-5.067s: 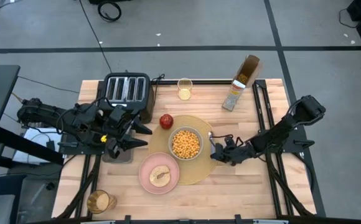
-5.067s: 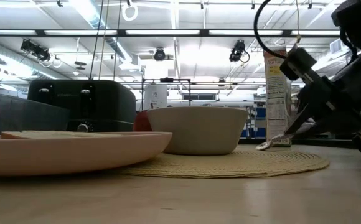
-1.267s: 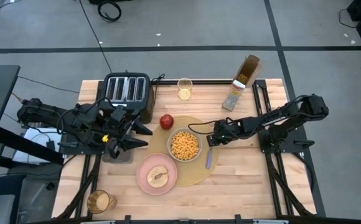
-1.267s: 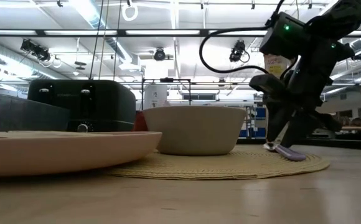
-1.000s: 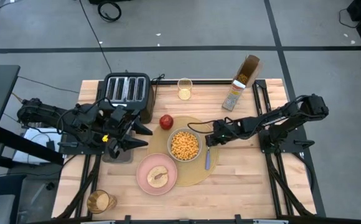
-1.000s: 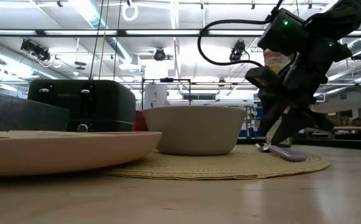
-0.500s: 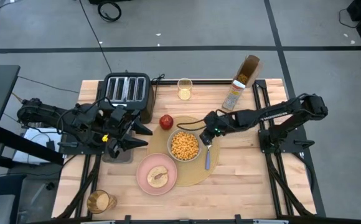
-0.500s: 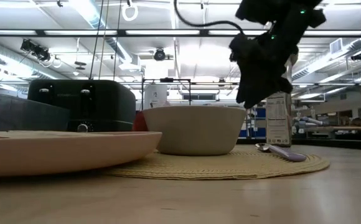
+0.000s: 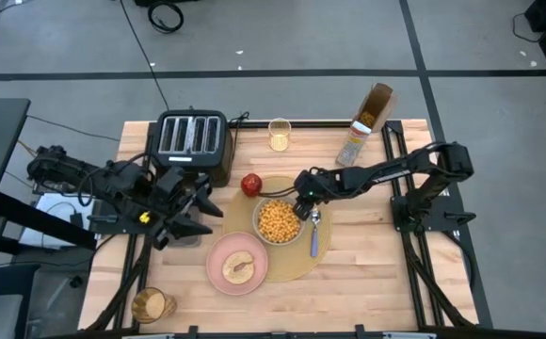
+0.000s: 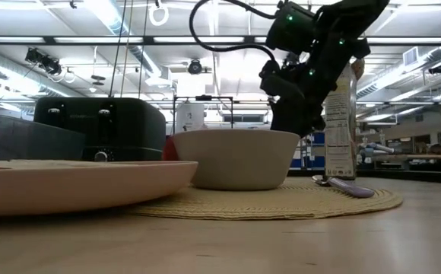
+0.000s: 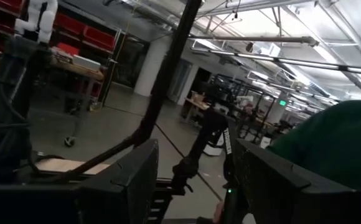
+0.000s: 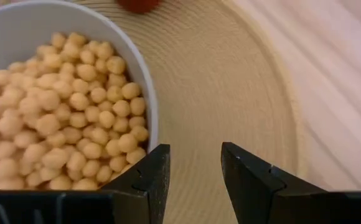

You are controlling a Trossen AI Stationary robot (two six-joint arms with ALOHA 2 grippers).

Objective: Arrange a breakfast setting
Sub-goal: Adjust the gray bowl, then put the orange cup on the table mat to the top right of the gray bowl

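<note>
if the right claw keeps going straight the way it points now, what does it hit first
Probably the tan placemat, just beside the white bowl's rim. The right claw is open and empty, angled down past the cereal; the red apple lies farther along, though depth is uncertain.

Just beside the dark right gripper [image 9: 299, 208], the white bowl [image 9: 281, 218] holds yellow cereal balls [image 12: 56, 118] on a tan woven placemat [image 9: 297, 259]. Near it are a red apple [image 9: 250, 183], a lilac-handled spoon [image 9: 314, 237] and a pink plate [image 9: 240, 263]; the bench [image 9: 367, 273] is pale wood.

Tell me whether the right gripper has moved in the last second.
Yes. In the high view the right gripper has swung from beside the spoon toward the toaster side, now over the white bowl rim; its fingers are open and empty.
</note>
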